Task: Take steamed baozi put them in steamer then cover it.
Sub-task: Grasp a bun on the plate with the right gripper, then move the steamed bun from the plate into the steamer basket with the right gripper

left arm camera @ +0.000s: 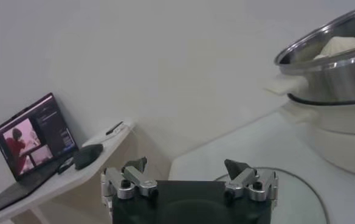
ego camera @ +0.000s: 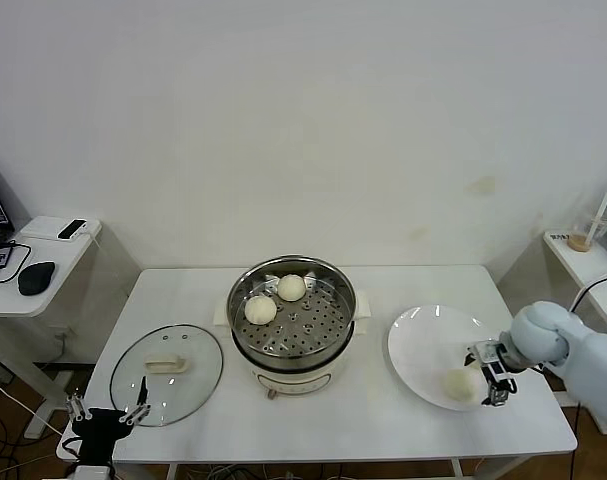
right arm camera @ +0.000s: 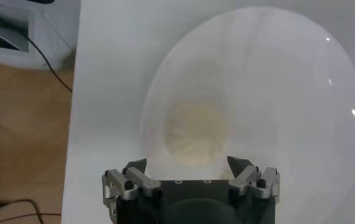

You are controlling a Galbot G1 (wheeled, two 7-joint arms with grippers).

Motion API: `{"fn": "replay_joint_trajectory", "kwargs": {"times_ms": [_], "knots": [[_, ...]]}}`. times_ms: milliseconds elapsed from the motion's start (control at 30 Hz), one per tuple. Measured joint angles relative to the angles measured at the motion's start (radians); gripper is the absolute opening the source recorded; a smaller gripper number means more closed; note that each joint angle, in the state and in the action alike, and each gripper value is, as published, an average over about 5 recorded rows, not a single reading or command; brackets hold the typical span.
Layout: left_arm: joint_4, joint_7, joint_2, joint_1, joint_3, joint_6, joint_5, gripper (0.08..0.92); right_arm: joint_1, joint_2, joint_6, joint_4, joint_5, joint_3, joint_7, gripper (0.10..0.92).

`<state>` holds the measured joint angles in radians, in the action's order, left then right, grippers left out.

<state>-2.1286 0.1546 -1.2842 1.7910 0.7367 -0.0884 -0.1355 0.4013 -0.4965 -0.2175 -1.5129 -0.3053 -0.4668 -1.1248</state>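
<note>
Cream-white round baozi [right arm camera: 197, 133] on white plate [right arm camera: 299, 79], between spread fingers of right tool [right arm camera: 188, 165], ungripped.

Steamer [ego camera: 292, 322]: polished, mirror-bright metal pot with a perforated metal tray, on a smooth cream plastic-looking base. Cover [ego camera: 167, 374]: clear glossy glass, metal rim, matt cream handle. Baozi [ego camera: 260, 309]: smooth, matt dough. Plate [ego camera: 423, 340]: glossy white, glazed look. Table [ego camera: 383, 420]: smooth white, faintly sheened top.
</note>
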Motion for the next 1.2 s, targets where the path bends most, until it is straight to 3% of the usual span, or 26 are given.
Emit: {"fn": "replay_joint_trajectory", "kwargs": {"times_ms": [500, 1200], "knots": [[-0.001, 0.0, -0.004, -0.005, -0.002, -0.001, 0.0, 0.823, -0.022, -0.039, -0.021, 0.042, 0.007, -0.011, -0.02, 0.581], [0.002, 0.002, 0.008, -0.02, -0.01, -0.001, 0.011, 0.823, -0.356, -0.043, -0.041, 0.052, 0.128, -0.098, -0.09, 0.575]]}}
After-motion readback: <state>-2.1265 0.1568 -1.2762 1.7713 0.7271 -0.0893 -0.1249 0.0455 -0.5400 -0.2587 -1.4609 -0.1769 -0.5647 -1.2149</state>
